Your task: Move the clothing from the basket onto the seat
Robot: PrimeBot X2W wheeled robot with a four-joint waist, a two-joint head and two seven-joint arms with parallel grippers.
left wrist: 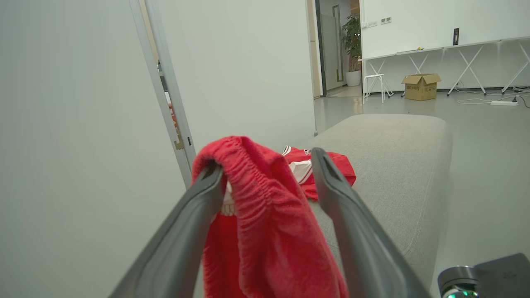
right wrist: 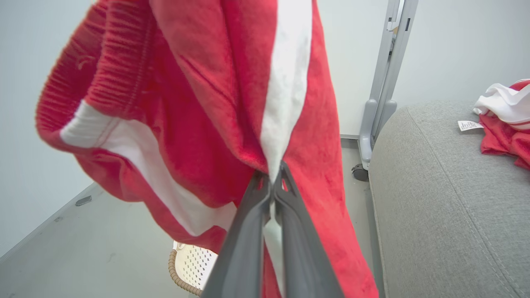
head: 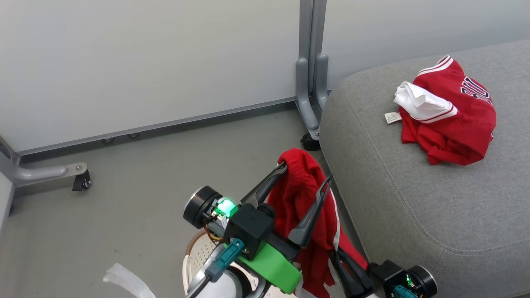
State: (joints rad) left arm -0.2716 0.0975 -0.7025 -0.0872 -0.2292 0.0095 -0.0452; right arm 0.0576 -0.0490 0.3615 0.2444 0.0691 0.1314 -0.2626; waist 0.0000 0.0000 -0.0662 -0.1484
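- Grippers: right gripper (right wrist: 273, 174) clamps the red striped piece (right wrist: 198, 124); left gripper (head: 306, 173) gapes wide, that cloth draped across it, just beside the seat (head: 414, 215).
- Jersey (head: 451, 124) already lies on the seat.
- Basket (right wrist: 188, 265) sits low beside the seat; the held piece is likely the last to place.

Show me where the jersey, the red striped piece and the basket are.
jersey (head: 451, 132), head view, on its crumpled red body.
red striped piece (right wrist: 285, 82), right wrist view, on its white stripe.
basket (right wrist: 192, 265), right wrist view, on its perforated wall.
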